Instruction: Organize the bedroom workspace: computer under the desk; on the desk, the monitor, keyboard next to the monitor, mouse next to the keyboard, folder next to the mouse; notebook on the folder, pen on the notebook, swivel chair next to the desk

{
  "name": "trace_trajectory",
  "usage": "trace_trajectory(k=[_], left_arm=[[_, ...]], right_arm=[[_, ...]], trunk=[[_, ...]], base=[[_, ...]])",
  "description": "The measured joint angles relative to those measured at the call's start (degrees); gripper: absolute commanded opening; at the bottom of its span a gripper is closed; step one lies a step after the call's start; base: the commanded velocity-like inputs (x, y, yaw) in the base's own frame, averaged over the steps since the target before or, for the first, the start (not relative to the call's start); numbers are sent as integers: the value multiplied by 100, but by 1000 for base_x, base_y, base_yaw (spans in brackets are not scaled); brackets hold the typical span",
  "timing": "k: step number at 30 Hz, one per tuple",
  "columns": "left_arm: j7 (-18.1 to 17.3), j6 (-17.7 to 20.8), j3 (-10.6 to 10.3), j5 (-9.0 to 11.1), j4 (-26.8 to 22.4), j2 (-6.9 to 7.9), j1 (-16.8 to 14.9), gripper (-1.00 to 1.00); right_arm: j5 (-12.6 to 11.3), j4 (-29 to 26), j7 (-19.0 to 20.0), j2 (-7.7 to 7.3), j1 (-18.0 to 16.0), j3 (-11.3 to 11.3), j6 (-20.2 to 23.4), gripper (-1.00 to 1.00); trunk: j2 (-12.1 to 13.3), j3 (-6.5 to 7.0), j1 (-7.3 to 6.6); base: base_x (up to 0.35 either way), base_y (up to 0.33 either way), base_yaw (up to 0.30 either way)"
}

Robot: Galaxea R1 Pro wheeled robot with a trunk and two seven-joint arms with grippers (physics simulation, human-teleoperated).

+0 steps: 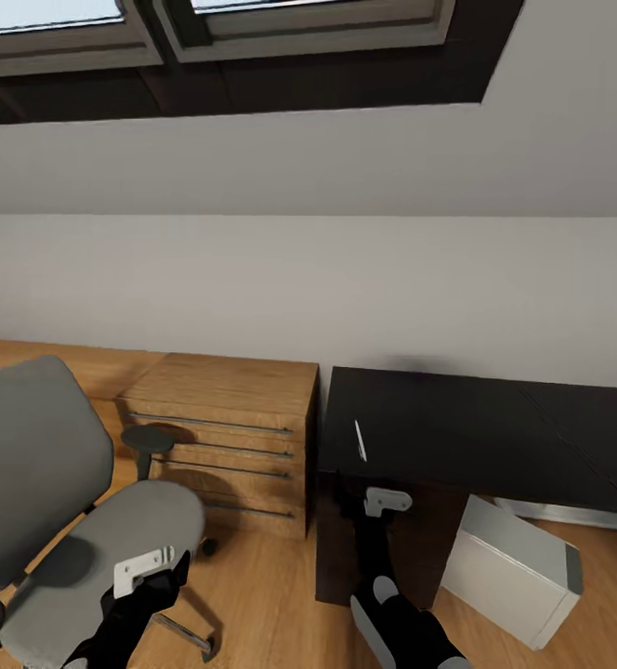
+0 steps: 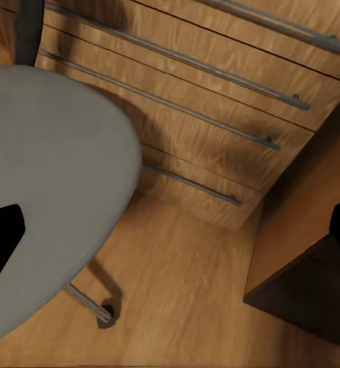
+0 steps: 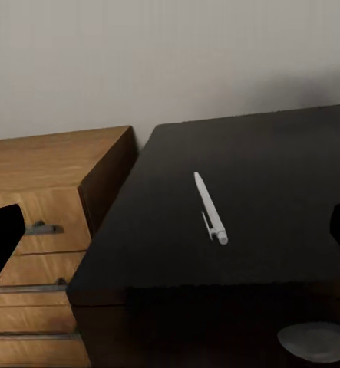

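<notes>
1. The pen [image 1: 360, 440] is seen lying flat on the black desk [image 1: 476, 427] surface, near its left edge — beside the wooden dresser [image 1: 229, 446].
2. The computer [image 1: 513, 569] is tilted under the desk.
3. The swivel chair [image 1: 76, 520] is placed left.
4. Both sets of fingers are spread open, empty — the right gripper [image 1: 387, 503] below the pen, the left gripper [image 1: 146, 569] over the chair seat.

Daylight is coming through dark-framed skylights [image 1: 225, 37] in the sloping white ceiling, while a light wooden dresser [image 1: 229, 437] is standing against the pale wall [image 1: 346, 288] on wooden flooring [image 1: 262, 604].
</notes>
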Motion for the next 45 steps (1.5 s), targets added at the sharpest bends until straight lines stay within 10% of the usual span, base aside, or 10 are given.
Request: trace_trajectory(k=[45], left_arm=[[-17, 5, -60, 76, 184, 36, 0, 100]], right_arm=[[27, -568, -2, -40, -1, -58, 568, 100]], trunk=[[-1, -7, -3]], base=[[187, 0, 10]])
